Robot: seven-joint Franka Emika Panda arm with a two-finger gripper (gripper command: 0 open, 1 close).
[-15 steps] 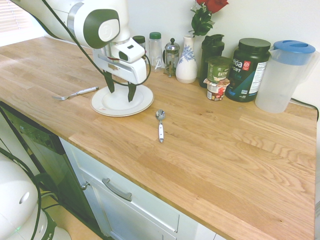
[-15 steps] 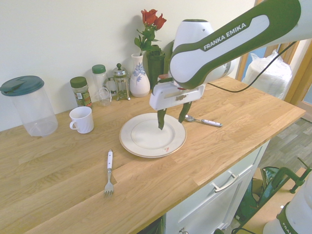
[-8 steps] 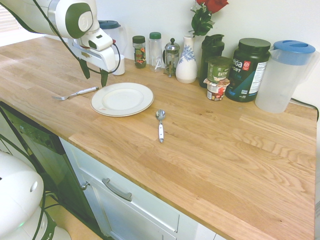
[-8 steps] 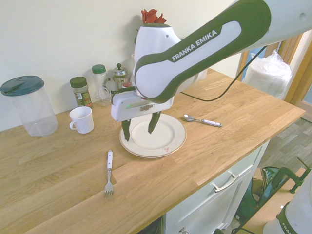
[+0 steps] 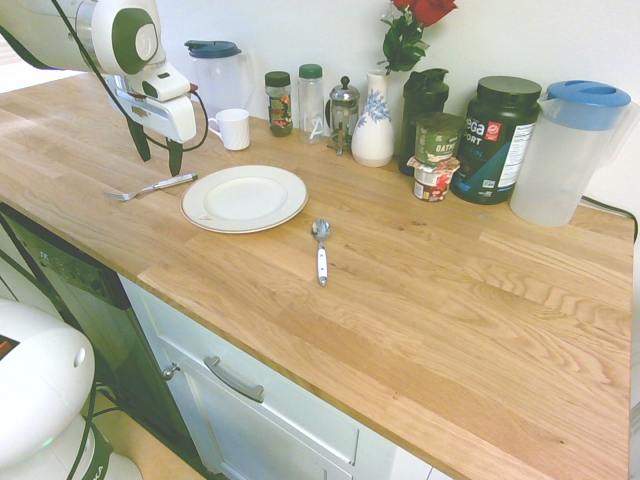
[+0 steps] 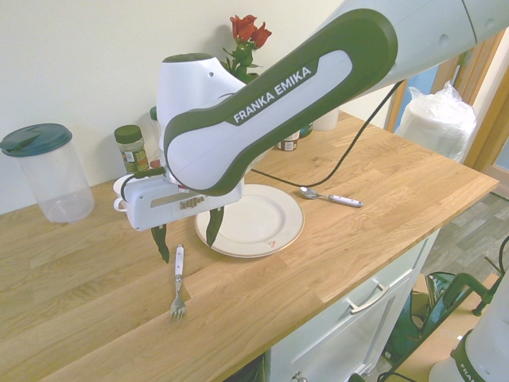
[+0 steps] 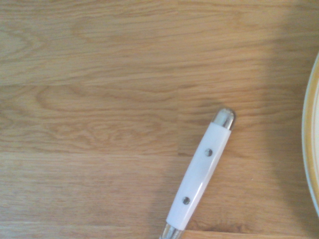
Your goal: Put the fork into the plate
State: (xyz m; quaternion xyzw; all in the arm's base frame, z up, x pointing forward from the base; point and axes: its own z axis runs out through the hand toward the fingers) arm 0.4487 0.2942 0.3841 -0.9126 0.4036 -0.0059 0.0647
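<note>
Fork [image 6: 178,282], white-handled with metal tines, lies flat on the desk [image 6: 334,255] in the lower left of the second exterior view, beside the plate [image 6: 278,213] and apart from it. The pincer [image 6: 188,245] hangs above the handle end, its two fingers spread wide with nothing between them.

The fork is probably light and stiff, hardly fragile, so a firm squeeze should do no harm. Its smooth, rounded handle may be slippery and could roll or pivot if pinched off-centre. The white handle [image 7: 199,174], seen at the lower middle of the wrist view, looks the best place to take hold: thicker than the neck, with flat-looking sides. A grip towards the neck end would probably balance better than one at the metal butt [image 7: 225,118]. Being so low, the handle calls for fingertips brought nearly to the wood, one on each side.
</note>
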